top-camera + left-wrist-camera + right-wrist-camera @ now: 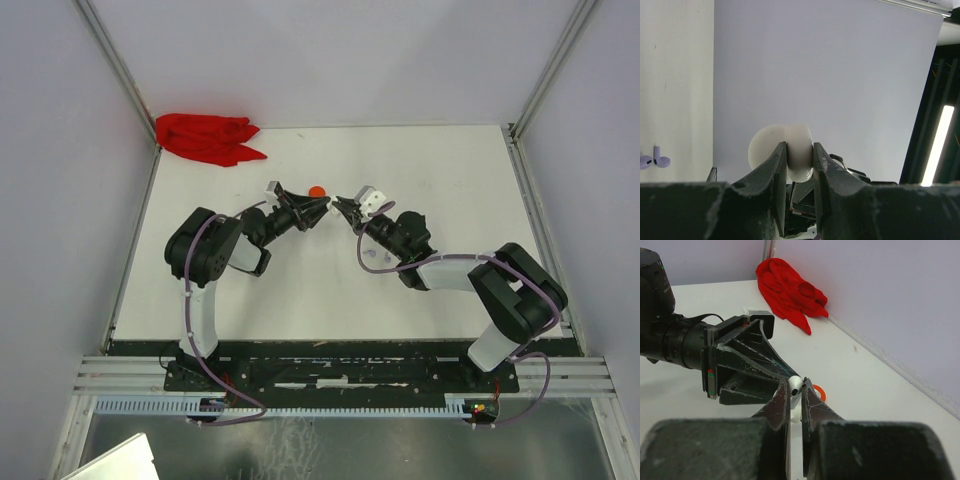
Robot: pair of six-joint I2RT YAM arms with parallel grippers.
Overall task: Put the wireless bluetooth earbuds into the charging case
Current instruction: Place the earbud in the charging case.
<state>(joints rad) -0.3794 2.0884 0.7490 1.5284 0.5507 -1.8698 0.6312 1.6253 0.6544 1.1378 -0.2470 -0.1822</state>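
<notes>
Left tool (800, 148) pinched the charging case (765, 150), smooth and likely slippery; right tool (795, 391) nipped the whitish earbud (795, 385), tiny, light, probably best gripped along its stem, gently.

Smooth, matt white plastic on the charging case (765, 150); glossy white plastic on the earbud (795, 386). Scuffed, matt black plastic on the fingers (771, 175) of the left gripper (800, 149). Soft, crumpled red cloth (205, 138).
</notes>
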